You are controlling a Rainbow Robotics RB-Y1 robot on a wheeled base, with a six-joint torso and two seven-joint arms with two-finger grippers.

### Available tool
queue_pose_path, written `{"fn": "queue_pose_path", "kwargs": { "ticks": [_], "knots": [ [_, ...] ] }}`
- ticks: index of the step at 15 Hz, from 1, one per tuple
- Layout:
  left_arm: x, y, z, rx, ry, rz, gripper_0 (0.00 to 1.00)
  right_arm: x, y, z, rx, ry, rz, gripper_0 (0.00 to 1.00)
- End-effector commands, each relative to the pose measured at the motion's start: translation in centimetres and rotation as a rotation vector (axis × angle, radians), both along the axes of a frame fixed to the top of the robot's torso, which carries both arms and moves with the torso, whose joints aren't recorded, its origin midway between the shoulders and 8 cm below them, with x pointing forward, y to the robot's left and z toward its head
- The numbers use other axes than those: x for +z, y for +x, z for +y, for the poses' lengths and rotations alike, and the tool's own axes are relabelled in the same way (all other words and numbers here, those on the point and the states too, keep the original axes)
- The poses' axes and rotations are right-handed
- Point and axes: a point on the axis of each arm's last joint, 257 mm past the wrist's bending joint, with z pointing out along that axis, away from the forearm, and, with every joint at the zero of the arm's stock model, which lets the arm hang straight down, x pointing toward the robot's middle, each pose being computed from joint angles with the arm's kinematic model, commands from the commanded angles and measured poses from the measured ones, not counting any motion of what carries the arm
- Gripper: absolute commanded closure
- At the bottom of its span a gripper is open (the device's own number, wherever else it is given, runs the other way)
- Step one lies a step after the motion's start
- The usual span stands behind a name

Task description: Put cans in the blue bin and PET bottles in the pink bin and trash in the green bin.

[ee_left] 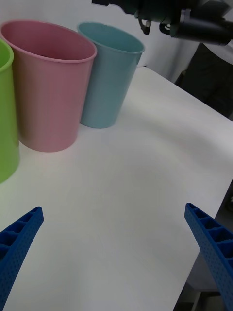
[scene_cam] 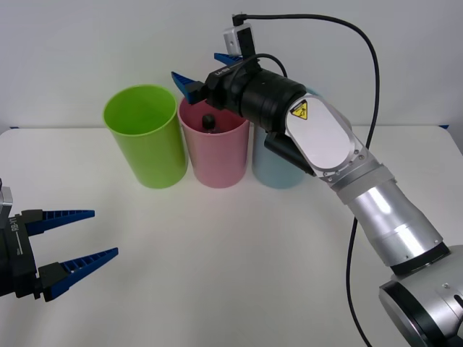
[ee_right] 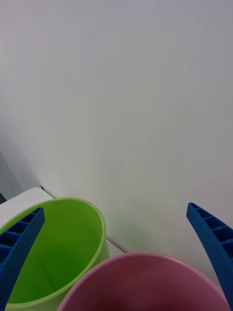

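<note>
The left gripper (scene_cam: 76, 237) is idling near the table's left edge, fingers spread wide and holding nothing. Farther back, the green bin (scene_cam: 145, 137), pink bin (scene_cam: 215, 148) and blue bin (scene_cam: 278, 170) are standing in a touching row. The right gripper (scene_cam: 206, 71) is hovering over the pink bin, jaws wide and unloaded; the PET bottle (scene_cam: 208, 121) is sitting inside, black cap showing, seemingly just dropped.
</note>
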Motion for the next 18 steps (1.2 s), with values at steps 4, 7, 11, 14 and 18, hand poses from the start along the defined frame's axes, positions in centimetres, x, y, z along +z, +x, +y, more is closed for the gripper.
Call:
{"fn": "queue_pose_path", "kwargs": {
  "ticks": [4, 7, 11, 14, 18],
  "knots": [
    [0.0, 0.0, 0.0, 0.000, 0.000, 0.000, 0.00, 2.6, -6.1, -5.5, 0.157, 0.034, 0.027, 0.00],
    [0.0, 0.0, 0.0, 0.000, 0.000, 0.000, 0.00, 1.5, -10.0, -9.6, 0.211, 0.010, 0.054, 0.00],
    [0.0, 0.0, 0.0, 0.000, 0.000, 0.000, 0.00, -1.3, -14.9, -14.4, 0.264, -0.059, 0.066, 0.00],
    [0.0, 0.0, 0.0, 0.000, 0.000, 0.000, 0.00, -4.9, -17.8, -17.6, 0.295, -0.100, 0.072, 0.00],
    [0.0, 0.0, 0.0, 0.000, 0.000, 0.000, 0.00, -9.8, -21.2, -21.4, 0.309, -0.192, 0.075, 0.00]
  ]
}}
